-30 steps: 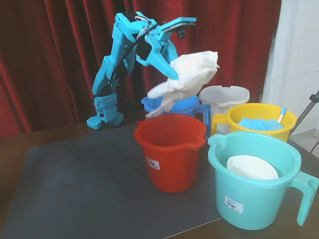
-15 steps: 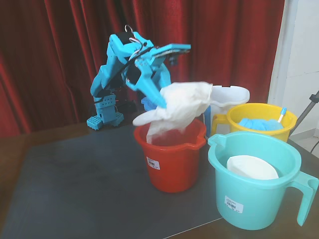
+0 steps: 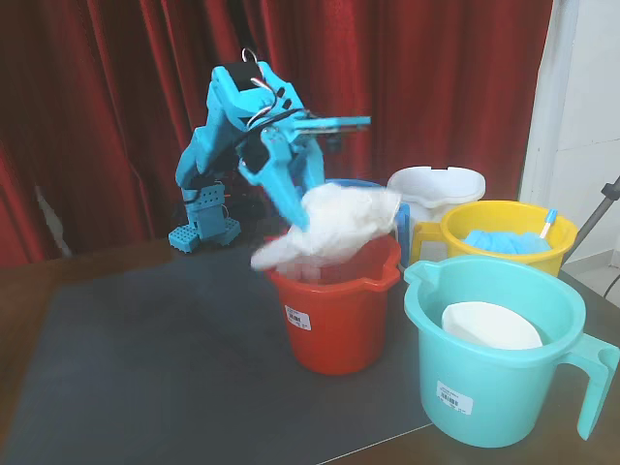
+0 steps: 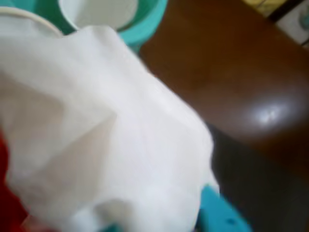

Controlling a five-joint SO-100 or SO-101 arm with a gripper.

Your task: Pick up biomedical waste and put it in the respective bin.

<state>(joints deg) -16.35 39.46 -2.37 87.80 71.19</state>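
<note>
Red curtain [image 3: 97, 116] behind, white wall [image 3: 581, 97] at right, brown table [image 3: 87, 266], dark mat [image 3: 145, 368]

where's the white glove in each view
Fixed view: the white glove hangs from the gripper at centre, draped over the rim of the red bucket.
Wrist view: the white glove fills the left and centre of the picture.
Shared landmark: the teal bucket, lower right in the fixed view, at the top edge in the wrist view.

In the fixed view, the glove [image 3: 325, 231] drapes over the bin's [image 3: 334, 310] rim at its 11 o'clock. A second bucket [image 3: 504, 373] stands at the bin's 4 o'clock, the arm [image 3: 237, 136] behind at 11 o'clock.
</note>
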